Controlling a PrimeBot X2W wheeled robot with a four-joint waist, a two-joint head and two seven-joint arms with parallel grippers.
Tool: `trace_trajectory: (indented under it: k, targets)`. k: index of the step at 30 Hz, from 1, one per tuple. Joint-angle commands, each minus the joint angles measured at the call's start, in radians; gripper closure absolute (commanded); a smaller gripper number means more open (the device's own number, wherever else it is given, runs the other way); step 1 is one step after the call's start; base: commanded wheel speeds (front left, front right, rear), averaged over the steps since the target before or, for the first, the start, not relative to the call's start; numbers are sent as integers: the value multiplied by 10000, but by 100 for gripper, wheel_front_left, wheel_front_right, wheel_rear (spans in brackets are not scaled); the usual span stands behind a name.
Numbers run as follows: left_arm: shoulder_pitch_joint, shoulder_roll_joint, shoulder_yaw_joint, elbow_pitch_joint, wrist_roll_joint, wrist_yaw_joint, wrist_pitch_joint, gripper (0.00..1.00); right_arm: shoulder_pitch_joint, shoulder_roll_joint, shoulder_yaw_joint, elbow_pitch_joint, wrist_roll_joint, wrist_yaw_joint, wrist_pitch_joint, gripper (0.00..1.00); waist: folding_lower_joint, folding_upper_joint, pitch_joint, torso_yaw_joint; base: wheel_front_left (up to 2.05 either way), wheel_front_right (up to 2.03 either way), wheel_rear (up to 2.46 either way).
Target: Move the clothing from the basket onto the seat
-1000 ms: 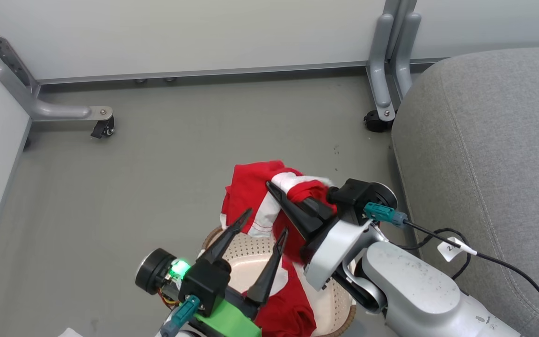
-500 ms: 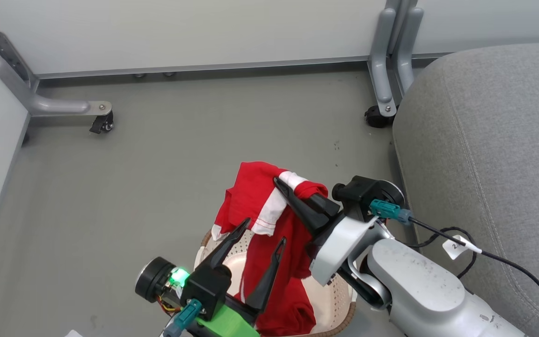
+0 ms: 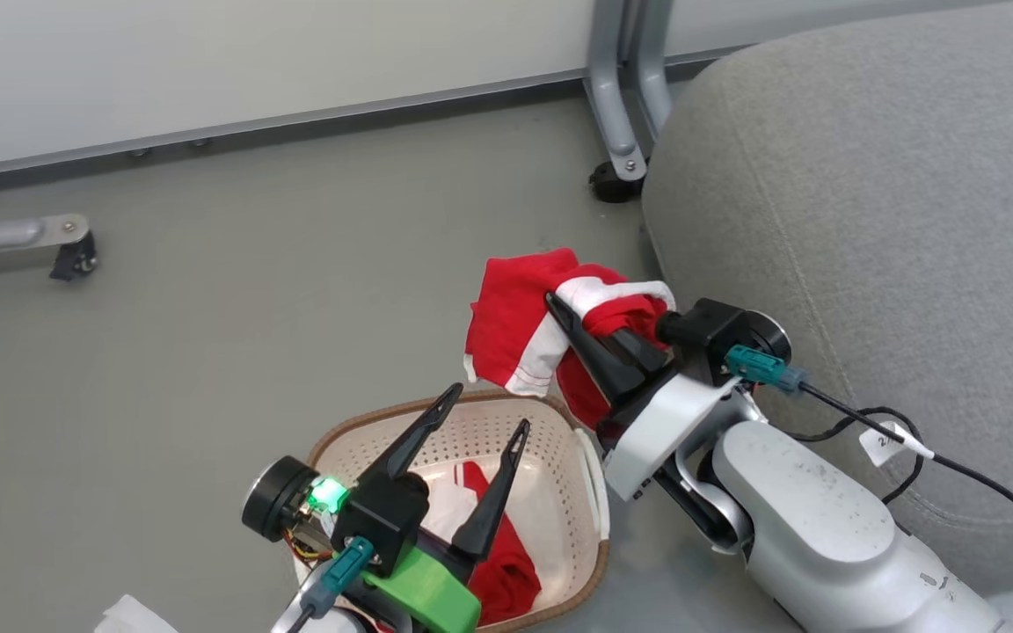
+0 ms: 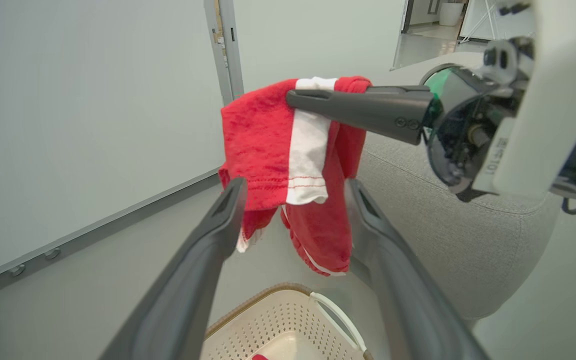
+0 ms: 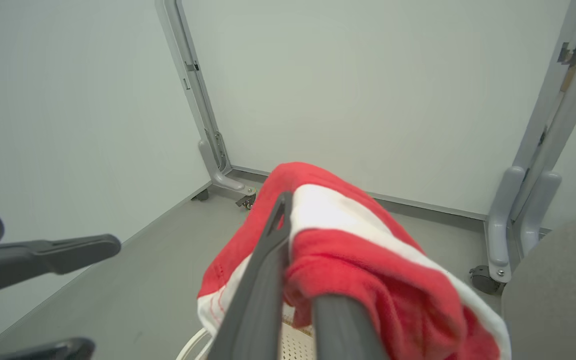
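A red garment with white stripes [image 3: 515, 321] hangs in the air from my right gripper [image 3: 559, 309], which is shut on its bunched top, just left of the grey seat [image 3: 867, 220]. Its hem dangles a little above the far rim of the cream basket [image 3: 559, 422]. A second piece of red clothing [image 3: 506, 563] lies inside the basket. My left gripper [image 3: 491, 406] is open over the basket, holding nothing. In the left wrist view the garment [image 4: 268, 140] hangs beyond my left gripper [image 4: 294, 186], above the basket [image 4: 278, 320]. In the right wrist view the cloth [image 5: 368, 250] drapes over my right gripper [image 5: 298, 220].
Grey partition legs on casters stand on the floor at the back [image 3: 616, 180] and far left [image 3: 67, 255], against pale wall panels. A black cable with a white tag [image 3: 889, 444] loops beside my right arm against the seat's front.
The head camera has turned right, bringing more of the seat into view. My right gripper has drawn the garment clear of the basket and carried it nearer the seat. The left gripper stays open.
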Motion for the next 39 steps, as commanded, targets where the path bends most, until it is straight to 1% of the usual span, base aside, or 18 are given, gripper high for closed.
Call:
trace_trajectory:
  k: [1, 6, 11, 16, 20, 23, 27, 34, 39]
  targets:
    - [-256, 94, 26, -38, 76, -12, 34, 0, -91, -23, -118, -1, -49, 1, -55, 100, 0, 0, 453, -1088, 0, 0, 0]
    - [-480, 228, 42, -126, 181, 34, 178, 0, -89, -19, -647, 13, -132, 1, -91, 100, 0, 0, 773, -2118, 0, 0, 0]
    - [-707, 343, -13, -248, 252, -48, 417, 0, 26, 31, -1352, -124, -251, 1, -89, 100, 0, 0, 1133, -3014, 0, 0, 0]
    - [-903, 515, -94, -431, 323, -137, 699, 0, 267, 168, -2102, -357, -396, 1, -86, 100, 0, 0, 1518, -3589, 0, 0, 0]
    - [-1095, 593, -108, -567, 382, -146, 886, 0, 258, 253, -2778, -459, -467, 1, -88, 100, 0, 0, 1884, -3785, 0, 0, 0]
    - [-1306, 621, -95, -707, 427, -166, 980, 0, 30, 217, -3356, -473, -500, 1, -88, 100, 0, 0, 2188, -3771, 0, 0, 0]
    - [-1716, 661, -112, -880, 501, -271, 1067, 0, -473, 38, -4244, -389, -524, 1, -89, 100, 0, 0, 2671, -3525, 0, 0, 0]
    - [-2538, 688, -183, -1076, 810, -428, 1054, 0, -1908, -700, -6000, -152, -627, 1, -88, 100, 0, 0, 3721, -2680, 0, 0, 0]
    - [-3025, 656, -189, -1086, 1008, -448, 932, 0, -2690, -1237, -7110, 37, -814, 1, -88, 100, 0, 0, 4400, -2129, 0, 0, 0]
